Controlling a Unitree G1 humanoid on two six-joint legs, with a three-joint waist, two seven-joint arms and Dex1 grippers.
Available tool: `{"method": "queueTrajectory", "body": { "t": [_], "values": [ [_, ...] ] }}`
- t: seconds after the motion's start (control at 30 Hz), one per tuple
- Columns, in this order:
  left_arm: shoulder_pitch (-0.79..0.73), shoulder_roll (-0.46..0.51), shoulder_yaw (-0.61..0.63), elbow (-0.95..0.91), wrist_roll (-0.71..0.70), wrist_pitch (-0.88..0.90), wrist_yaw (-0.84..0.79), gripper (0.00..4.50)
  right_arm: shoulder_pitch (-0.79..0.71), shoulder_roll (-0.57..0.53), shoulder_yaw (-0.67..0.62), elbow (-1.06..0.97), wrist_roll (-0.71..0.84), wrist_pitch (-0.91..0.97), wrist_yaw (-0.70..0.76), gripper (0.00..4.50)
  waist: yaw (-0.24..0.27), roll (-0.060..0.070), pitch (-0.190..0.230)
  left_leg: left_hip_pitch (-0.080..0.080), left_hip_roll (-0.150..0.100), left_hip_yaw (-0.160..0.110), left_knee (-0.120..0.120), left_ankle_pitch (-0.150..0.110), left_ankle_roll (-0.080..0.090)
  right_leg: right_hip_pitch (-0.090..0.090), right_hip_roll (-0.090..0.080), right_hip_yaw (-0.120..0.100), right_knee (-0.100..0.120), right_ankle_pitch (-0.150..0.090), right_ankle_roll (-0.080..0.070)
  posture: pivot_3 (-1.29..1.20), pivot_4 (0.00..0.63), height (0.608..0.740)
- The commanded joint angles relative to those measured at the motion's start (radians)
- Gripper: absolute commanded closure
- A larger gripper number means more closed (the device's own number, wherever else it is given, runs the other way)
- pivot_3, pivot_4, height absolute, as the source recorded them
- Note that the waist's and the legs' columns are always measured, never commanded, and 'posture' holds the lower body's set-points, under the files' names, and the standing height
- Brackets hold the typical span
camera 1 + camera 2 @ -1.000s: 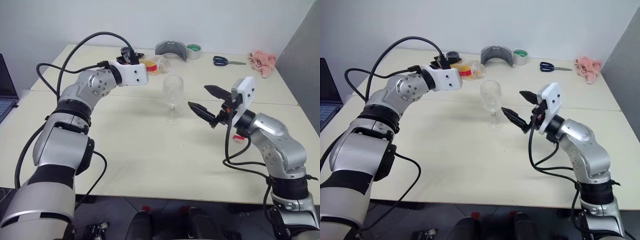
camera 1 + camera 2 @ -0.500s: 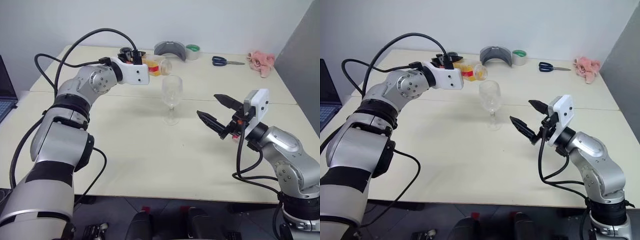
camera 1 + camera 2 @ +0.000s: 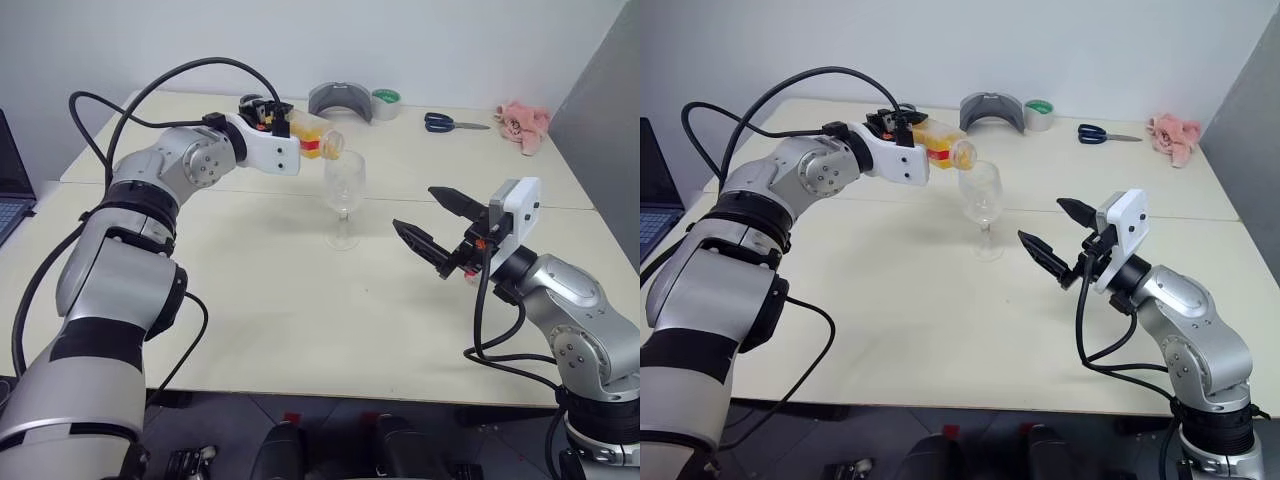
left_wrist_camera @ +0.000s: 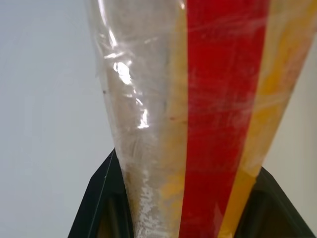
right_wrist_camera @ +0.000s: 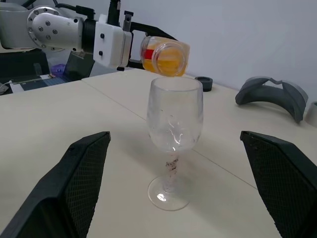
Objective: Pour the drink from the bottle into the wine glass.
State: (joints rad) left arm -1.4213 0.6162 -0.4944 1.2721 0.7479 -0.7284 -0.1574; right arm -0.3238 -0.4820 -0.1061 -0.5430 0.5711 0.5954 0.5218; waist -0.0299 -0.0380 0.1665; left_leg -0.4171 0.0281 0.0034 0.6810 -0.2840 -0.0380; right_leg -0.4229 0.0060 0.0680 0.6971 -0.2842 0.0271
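From the head views, the left gripper (image 3: pixel 272 118) is clamped on the bottle (image 3: pixel 312 140), laid nearly level so its open mouth hangs just above the rim of the wine glass (image 3: pixel 344 196); that tilt looks meant to bring the drink (image 3: pixel 940 142) to the lip. The right gripper (image 3: pixel 432 222) waits beside the glass with jaws wide, holding nothing, probably clear of the pour. In the left wrist view the bottle sits pinched between the black fingers (image 4: pixel 99 198). In the right wrist view the glass stands upright and seemingly empty, ahead between the spread fingers (image 5: pixel 79 173).
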Motion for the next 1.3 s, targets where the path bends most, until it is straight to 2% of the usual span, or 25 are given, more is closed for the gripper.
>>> {"method": "queueTrajectory", "body": {
  "t": [0.03,1.3],
  "values": [
    [-0.061,0.019,0.005,-0.003,-0.001,0.002,0.033,2.73,0.0,-0.013,-0.014,-0.023,0.003,-0.013,0.0,0.0,0.0,0.0,0.0,0.0,0.0,0.0,0.0,0.0,0.0,0.0,0.0,0.0,0.0,0.0,0.0,0.0,0.15,0.74],
    [-0.155,0.021,-0.087,0.041,0.111,0.033,0.127,2.73,-0.007,-0.015,-0.012,0.003,0.002,-0.023,0.002,0.0,0.0,0.0,0.0,0.0,0.0,0.0,0.0,0.0,0.0,0.0,0.0,0.0,0.0,0.0,0.0,0.0,0.15,0.74]
  ]
}}
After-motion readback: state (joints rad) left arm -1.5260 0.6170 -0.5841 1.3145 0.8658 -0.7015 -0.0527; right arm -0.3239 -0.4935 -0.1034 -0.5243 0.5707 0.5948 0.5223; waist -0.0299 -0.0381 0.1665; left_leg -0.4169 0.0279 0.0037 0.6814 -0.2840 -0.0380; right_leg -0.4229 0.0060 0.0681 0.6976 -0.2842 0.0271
